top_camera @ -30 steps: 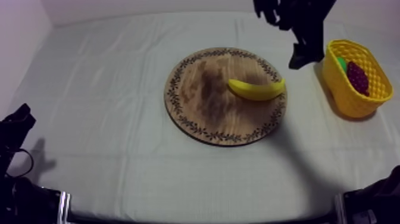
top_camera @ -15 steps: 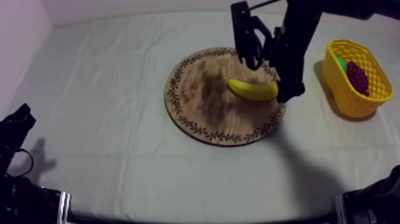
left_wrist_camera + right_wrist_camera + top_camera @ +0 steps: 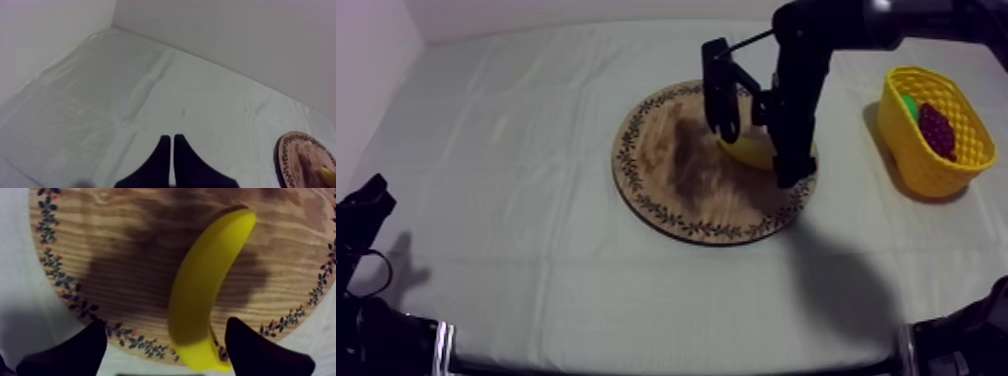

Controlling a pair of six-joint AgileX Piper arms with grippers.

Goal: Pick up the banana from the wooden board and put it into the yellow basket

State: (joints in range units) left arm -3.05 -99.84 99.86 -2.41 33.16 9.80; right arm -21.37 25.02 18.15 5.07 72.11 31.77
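Grasp step judged in hand: banana [image 3: 205,283], lying on the round wooden board [image 3: 125,253], is straddled by the spread right claw [image 3: 167,328]; closure on it is called for next, then lift and carry to the yellow basket [image 3: 926,160]; left claw [image 3: 172,142] is pressed together over the bench [image 3: 516,200].

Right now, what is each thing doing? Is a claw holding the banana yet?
banana: lying on the wooden board, not gripped.
right claw: open, one finger at each side of the banana.
left claw: shut on nothing, over the cloth.
wooden board: flat on the table.
yellow basket: upright, with grapes and a green fruit inside.
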